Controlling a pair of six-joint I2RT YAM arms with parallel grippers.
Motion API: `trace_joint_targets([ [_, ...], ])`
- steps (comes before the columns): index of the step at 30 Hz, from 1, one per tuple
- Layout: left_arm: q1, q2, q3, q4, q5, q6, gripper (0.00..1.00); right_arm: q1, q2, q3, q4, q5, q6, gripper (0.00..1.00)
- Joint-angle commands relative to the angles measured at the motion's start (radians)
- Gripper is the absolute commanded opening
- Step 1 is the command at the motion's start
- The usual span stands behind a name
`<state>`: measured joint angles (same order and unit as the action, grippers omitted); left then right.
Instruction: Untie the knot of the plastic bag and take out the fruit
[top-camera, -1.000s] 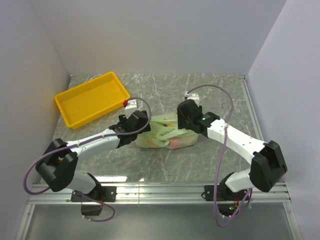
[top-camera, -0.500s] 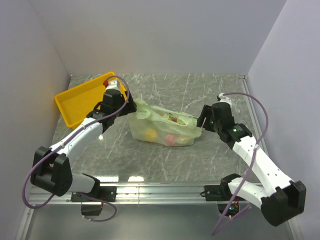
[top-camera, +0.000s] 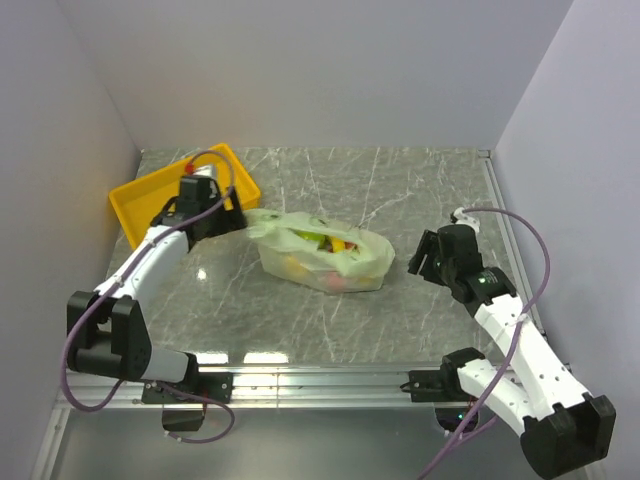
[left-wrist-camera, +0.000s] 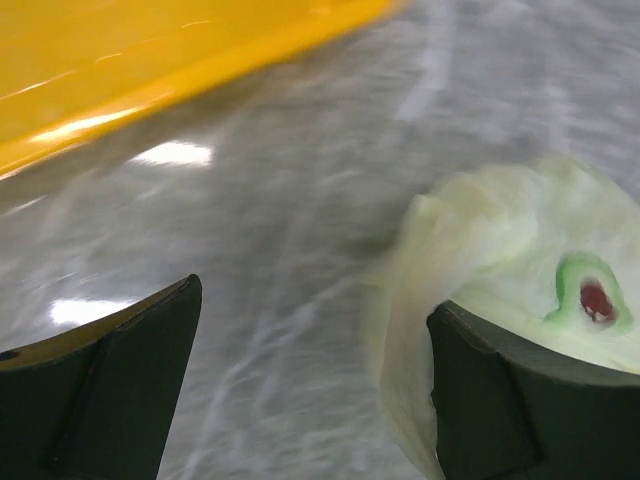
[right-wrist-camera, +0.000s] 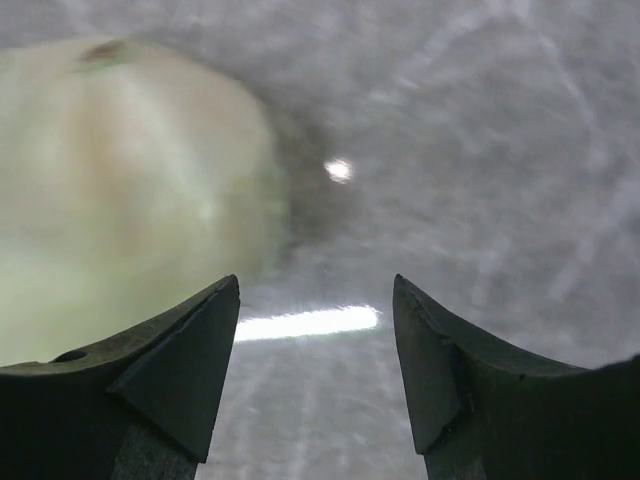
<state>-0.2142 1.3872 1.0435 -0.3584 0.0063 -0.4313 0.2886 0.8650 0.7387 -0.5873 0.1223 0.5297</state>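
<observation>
The pale green plastic bag (top-camera: 318, 262) lies on the table's middle with its top gaping open. Fruit (top-camera: 334, 243) shows inside: yellow and orange pieces at the mouth and a pink-red one low through the film. No tied knot shows. My left gripper (top-camera: 232, 219) is open and empty just left of the bag's left end; in the left wrist view (left-wrist-camera: 315, 370) the bag (left-wrist-camera: 500, 270) lies against the right finger. My right gripper (top-camera: 420, 262) is open and empty, a little right of the bag; in its wrist view (right-wrist-camera: 315, 340) the bag (right-wrist-camera: 120, 200) is at the upper left.
A yellow tray (top-camera: 150, 195) stands at the back left, right behind my left gripper, and its edge shows in the left wrist view (left-wrist-camera: 150, 70). Grey walls close in the table on the left, back and right.
Both grippers held the bag's ends and pulled them apart. They have now opened and drawn outward, the left toward the tray, the right to the right. The bag is still being drawn left by my left gripper's right finger, open.
</observation>
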Motion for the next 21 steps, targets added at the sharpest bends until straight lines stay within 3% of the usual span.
trace_joint_targets([
  [1, 0.171, -0.039, -0.025, -0.065, -0.077, -0.015, 0.90, -0.046, -0.030, -0.015, -0.131, 0.106, -0.016, 0.70],
  [5, 0.213, -0.105, 0.022, -0.054, 0.029, 0.017, 0.94, -0.068, -0.064, 0.034, -0.120, -0.010, -0.051, 0.70],
  [7, 0.213, -0.140, 0.050, 0.008, 0.251, 0.023, 0.95, -0.066, -0.090, 0.074, -0.094, -0.052, -0.082, 0.70],
  [10, 0.190, -0.146, 0.101, 0.050, 0.427, 0.002, 0.97, -0.062, -0.101, 0.180, -0.074, -0.119, -0.140, 0.70],
  [12, 0.159, -0.139, 0.162, 0.018, 0.442, 0.019, 0.98, -0.042, -0.069, 0.263, -0.077, -0.185, -0.193, 0.70],
  [15, 0.147, -0.151, 0.207, -0.060, 0.351, 0.040, 0.99, 0.016, -0.002, 0.336, -0.082, -0.217, -0.226, 0.71],
  [19, 0.147, -0.213, 0.216, -0.128, 0.118, 0.046, 0.99, 0.161, 0.064, 0.373, -0.026, -0.182, -0.243, 0.71],
  [21, 0.125, -0.250, 0.198, -0.107, 0.152, 0.074, 0.99, 0.204, 0.124, 0.415, -0.003, -0.182, -0.247, 0.71],
])
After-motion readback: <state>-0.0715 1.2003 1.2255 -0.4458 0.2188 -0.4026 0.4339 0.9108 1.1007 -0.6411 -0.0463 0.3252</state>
